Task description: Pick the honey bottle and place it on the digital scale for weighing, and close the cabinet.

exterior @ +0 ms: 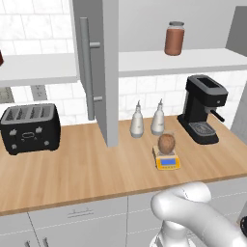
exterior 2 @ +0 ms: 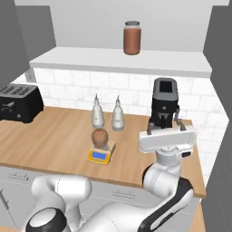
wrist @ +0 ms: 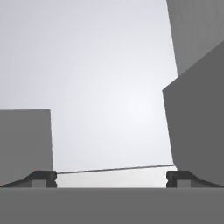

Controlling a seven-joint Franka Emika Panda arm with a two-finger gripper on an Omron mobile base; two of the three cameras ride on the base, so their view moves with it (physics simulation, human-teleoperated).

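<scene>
Left of the claw (exterior 2: pixel 166 131) and lower, on the tabletop (exterior 2: pixel 54 136), the bottle (exterior 2: pixel 99 137) is seen standing on the scale (exterior 2: pixel 100 154). The claw is spread wide with nothing held. The cabinet (exterior: pixel 108 72) door is seen swung open.

- At centre frame you have the honey bottle (exterior: pixel 166 143) sitting on the digital scale (exterior: pixel 167 161), on the bench (exterior: pixel 72 169).
- Just behind it stand two bottles (exterior: pixel 137 121); the coffee machine (exterior: pixel 202 109) is right, the toaster (exterior: pixel 30 128) far left.
- Upper frame: a jar (exterior: pixel 174 38) on the cabinet (exterior: pixel 103 72) shelf, door open.
</scene>
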